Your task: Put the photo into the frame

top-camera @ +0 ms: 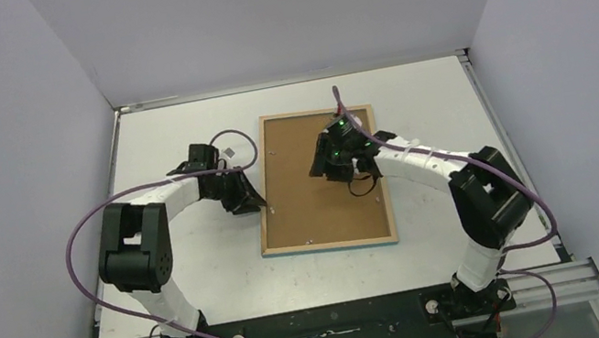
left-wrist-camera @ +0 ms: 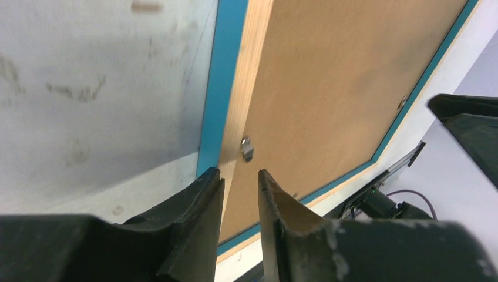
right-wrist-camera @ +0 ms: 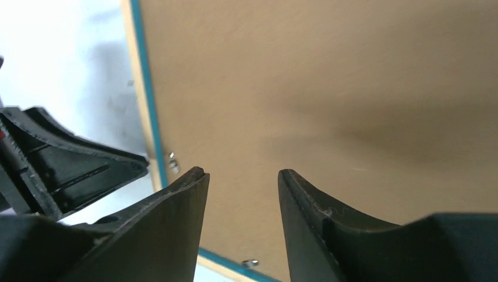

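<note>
Top view: the frame [top-camera: 328,245] lies back-up at mid-table [top-camera: 205,288], the backing board [top-camera: 311,199] seated in it. The wrist views also show the turquoise rim and a metal tab [left-wrist-camera: 247,148]. The left gripper [left-wrist-camera: 239,174], jaws narrowly apart and empty, is at the frame's left edge. The right gripper [right-wrist-camera: 242,173], open and empty, is over the board.

Tabletop [top-camera: 205,288]: white, scuffed, walled on three sides. It is carrying one item, the frame [top-camera: 329,245], which is lying flat and back-up around the middle, slightly skewed, short sides facing the far and near edges. A brown backing board [top-camera: 311,199] is sitting inside its rim.
</note>
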Tool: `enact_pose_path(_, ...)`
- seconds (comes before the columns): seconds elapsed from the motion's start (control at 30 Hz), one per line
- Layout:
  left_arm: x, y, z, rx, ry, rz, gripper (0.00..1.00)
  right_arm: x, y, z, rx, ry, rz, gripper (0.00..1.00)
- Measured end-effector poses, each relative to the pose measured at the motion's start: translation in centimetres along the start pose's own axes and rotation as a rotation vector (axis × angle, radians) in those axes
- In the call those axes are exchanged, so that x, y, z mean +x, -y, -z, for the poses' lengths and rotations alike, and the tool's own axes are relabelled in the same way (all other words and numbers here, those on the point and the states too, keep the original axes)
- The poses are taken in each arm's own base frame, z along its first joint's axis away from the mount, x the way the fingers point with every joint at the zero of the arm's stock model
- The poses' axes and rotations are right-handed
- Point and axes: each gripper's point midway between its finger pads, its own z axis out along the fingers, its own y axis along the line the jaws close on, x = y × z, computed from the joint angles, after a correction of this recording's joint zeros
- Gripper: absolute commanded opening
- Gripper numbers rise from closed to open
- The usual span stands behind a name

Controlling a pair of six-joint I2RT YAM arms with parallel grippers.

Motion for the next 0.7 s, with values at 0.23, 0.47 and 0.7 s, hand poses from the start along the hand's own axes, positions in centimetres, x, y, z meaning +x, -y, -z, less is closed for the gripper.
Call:
enact_pose_path(0.23, 3.5, -1.2, 0.6, 0.029, -0.027, 0.038, 0.18, 7.0, -5.4, -3.8, -0.126, -0.142, -0.015, 0.3)
enact_pose_path(0.47, 3.9, -1.2, 0.8, 0.034, -0.024, 0.029, 0.2, 9.6, -7.5, -6.4, -0.145, -0.193, -0.034, 0.28)
enact_pose_path(0.7, 3.8, -2.2, 0.4, -0.006, -0.02, 0.025, 0.21, 9.3, -9.2, -7.0, -0.171, -0.186, -0.049, 0.26)
